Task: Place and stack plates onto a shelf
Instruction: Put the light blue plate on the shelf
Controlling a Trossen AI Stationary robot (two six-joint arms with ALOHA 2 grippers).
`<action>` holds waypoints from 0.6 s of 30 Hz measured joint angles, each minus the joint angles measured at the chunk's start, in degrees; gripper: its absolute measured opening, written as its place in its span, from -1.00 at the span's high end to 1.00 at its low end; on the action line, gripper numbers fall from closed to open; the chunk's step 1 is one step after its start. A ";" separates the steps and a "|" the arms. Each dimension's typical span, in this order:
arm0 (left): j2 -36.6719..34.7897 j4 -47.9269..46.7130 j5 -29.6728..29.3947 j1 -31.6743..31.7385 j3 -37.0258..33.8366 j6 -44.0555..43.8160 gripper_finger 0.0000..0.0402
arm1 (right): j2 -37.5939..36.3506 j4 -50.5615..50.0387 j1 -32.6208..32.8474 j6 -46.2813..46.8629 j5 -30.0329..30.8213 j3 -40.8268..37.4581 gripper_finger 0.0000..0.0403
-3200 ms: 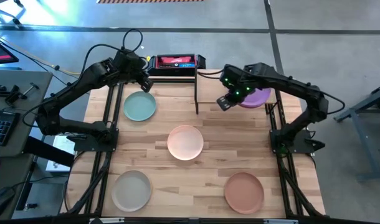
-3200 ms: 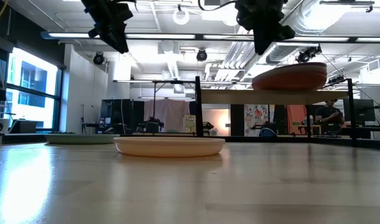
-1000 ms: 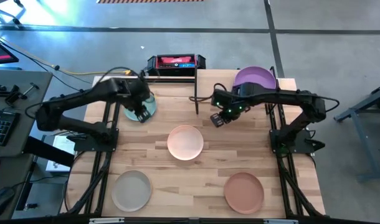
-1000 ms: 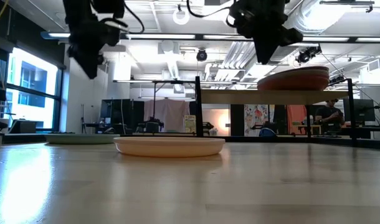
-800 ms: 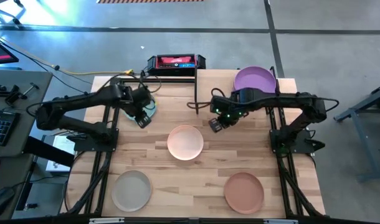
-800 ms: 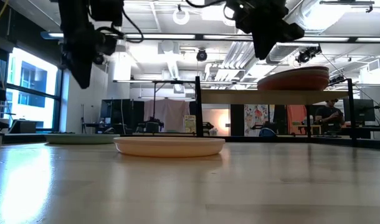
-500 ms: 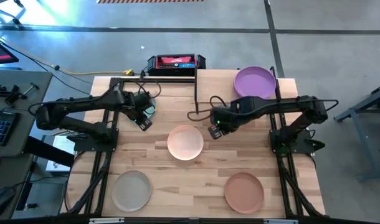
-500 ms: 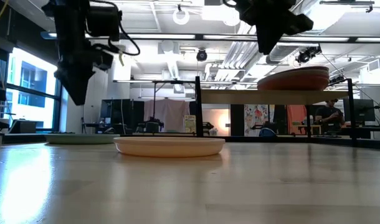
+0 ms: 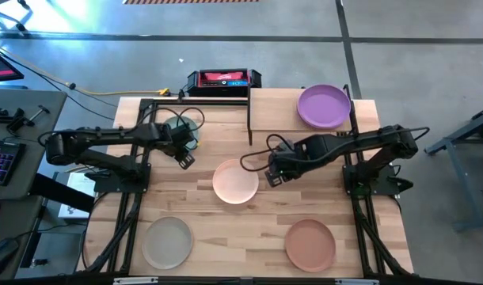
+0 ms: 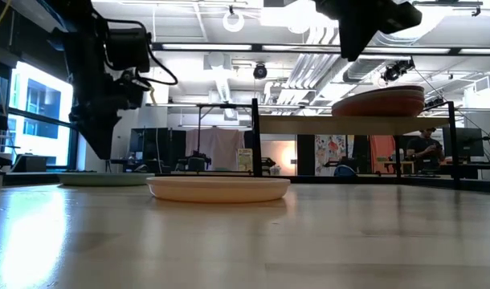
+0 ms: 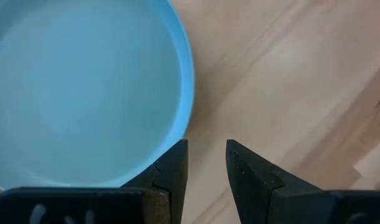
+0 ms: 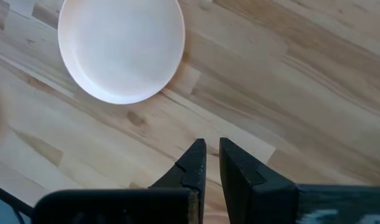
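Note:
The teal plate [image 11: 84, 87] lies flat on the table at far left, mostly hidden under my left arm in the high view [image 9: 178, 124]. My left gripper [image 11: 207, 163] hangs just above its right-hand rim, open by a narrow gap; in the low view [image 10: 96, 144] it is clear of the table. The peach plate [image 9: 235, 181] sits mid-table. My right gripper [image 9: 275, 175] hovers just right of it, open by a slit [image 12: 213, 155]. A purple plate [image 9: 324, 105] rests on the shelf [image 9: 277, 107].
A beige plate [image 9: 167, 241] lies near left and a terracotta plate [image 9: 309, 244] near right. The shelf's black legs [image 9: 249, 119] stand at the far side. A red-and-black box [image 9: 222, 79] sits beyond the far edge. Bare wood lies between the plates.
My left gripper has moved down and toward the near edge, along the teal plate to its right rim. My right gripper has left the shelf and moved toward the near edge and left, toward the peach plate. Only the purple plate has moved, farther back on the shelf.

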 joint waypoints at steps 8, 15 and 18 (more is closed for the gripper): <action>0.17 3.32 -0.82 0.05 -1.48 0.46 0.51 | 0.00 1.59 0.15 -0.01 0.77 0.00 0.88; 0.63 5.10 -0.84 0.08 -1.46 1.86 0.51 | 0.02 2.40 0.15 -0.04 1.51 0.00 0.88; 2.53 5.12 -0.82 0.93 -1.46 1.90 0.51 | 0.02 2.40 0.15 -0.04 1.51 0.00 0.88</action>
